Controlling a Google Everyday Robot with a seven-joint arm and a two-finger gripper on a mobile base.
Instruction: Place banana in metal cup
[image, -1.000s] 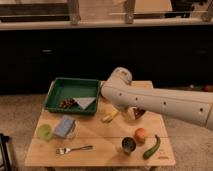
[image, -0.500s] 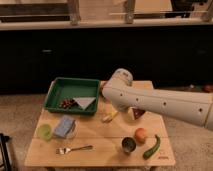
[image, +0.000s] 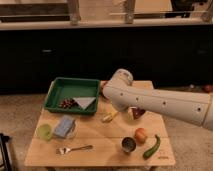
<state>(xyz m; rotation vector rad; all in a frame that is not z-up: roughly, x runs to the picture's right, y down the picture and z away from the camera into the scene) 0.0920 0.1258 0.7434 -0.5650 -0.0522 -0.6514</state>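
Dipping slightly lower, the white arm (image: 160, 102) is reaching from three o'clock, its gripper (image: 129, 111), state untellable, hovering at the slim pale-yellow banana's (image: 110, 117) three o'clock.

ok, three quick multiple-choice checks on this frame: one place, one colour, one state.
1. Where is the metal cup?
A. in the tray
B. near the table's front edge, beside the orange fruit
C. at the table's far left corner

2. What colour is the tray?
A. green
B. red
C. blue

3. The banana is:
A. inside the metal cup
B. lying on the table
C. in the tray

Answers:
1 B: the cup stands just left of the orange fruit, toward the front edge.
2 A: the tray's walls and floor are green.
3 B: it lies on the table between the tray and the end effector, which sits low under the arm just right of the banana.
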